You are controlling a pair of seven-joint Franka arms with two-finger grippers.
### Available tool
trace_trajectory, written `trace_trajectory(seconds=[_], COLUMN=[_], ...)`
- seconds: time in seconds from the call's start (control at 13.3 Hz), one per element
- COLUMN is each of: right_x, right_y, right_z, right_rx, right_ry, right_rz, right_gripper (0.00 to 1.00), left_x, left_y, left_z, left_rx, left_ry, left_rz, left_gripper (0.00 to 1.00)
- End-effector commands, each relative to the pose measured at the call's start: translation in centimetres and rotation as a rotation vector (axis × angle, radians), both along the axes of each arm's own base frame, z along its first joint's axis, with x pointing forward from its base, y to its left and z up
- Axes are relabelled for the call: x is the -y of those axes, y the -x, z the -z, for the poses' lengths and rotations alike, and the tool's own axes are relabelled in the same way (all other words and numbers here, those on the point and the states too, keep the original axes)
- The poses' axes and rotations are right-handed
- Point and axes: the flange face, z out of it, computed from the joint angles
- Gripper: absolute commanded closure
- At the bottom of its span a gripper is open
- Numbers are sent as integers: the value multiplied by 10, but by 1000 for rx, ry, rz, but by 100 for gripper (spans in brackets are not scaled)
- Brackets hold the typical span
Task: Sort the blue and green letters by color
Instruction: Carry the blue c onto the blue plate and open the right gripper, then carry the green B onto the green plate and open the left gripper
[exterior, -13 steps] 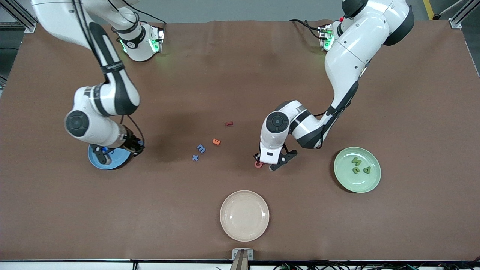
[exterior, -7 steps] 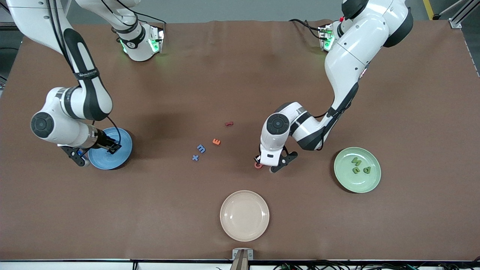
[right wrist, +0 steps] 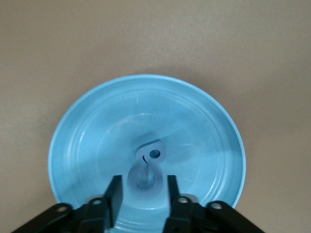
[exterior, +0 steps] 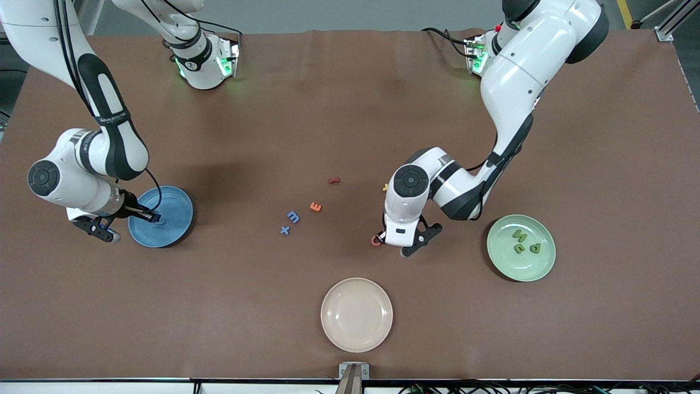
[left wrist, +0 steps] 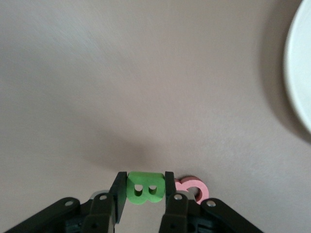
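Green foam is being pinched in the left wrist view — a small flat grass-green letter B is being gripped between the two black fingers of the left gripper, which are pressed against its sides. A small pink letter G is lying on the brown table covering just beside the held letter. In the front view that pink letter is being partly covered by the left gripper, which is positioned low over the table between the cream round plate and the pale green round plate. Three more green letters are lying in the green plate.

The right gripper is being held over the middle of the blue round plate, its fingers spread apart with nothing between them; a small blue letter is resting in the middle of that plate — just ahead of the fingertips. In the front view the right gripper is seen over the blue plate, toward the right arm's end of the table.

Near the table's middle, a blue letter shaped like an m and a blue plus-shaped piece are lying close together, with an orange letter E beside them and a dark red letter farther from the front camera.
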Motion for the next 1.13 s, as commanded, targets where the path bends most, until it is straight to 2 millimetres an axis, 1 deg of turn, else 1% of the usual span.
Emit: trace_trajectory(seconds=[0.0, 0.08, 0.15, 0.3, 0.38, 0.45, 0.53, 0.68, 0.75, 0.9, 1.06], right_x=[-4, -9, -20, -50, -64, -81, -103, -144, -163, -215, -270], right_y=[3, 3, 2, -3, -5, -7, -10, -18, -24, -33, -40], right_z=[-3, -4, -6, -9, -11, -12, -13, -22, -25, -26, -20], right_rx=[2, 1, -1, 8, 11, 13, 17, 40, 55, 85, 104], right_ry=[1, 0, -1, -3, 0, 5, 11, 15, 14, 7, 1], right_rz=[-30, -36, -38, -66, -29, 27, 63, 113, 132, 68, -15], right_gripper=[1, 1, 0, 0, 0, 0, 0, 0, 0, 0, 0], left_x=[-38, -69, -90, -133, -161, -180, -205, -261, -288, -328, -356], left_y=[-12, -25, -32, -45, -55, -58, -61, -68, -70, -71, -69], left_z=[-80, -103, -124, -146, -152, -157, -164, -166, -162, -141, -109], left_rx=[31, 32, 30, 9, -9, -33, -54, -114, -145, -199, -257], left_ry=[-73, -99, -120, -140, -141, -147, -164, -185, -188, -183, -169], left_rz=[-52, -64, -5, 34, 57, 85, 112, 153, 168, 202, 249], left_gripper=[100, 100, 100, 100, 100, 100, 100, 100, 100, 100, 100])
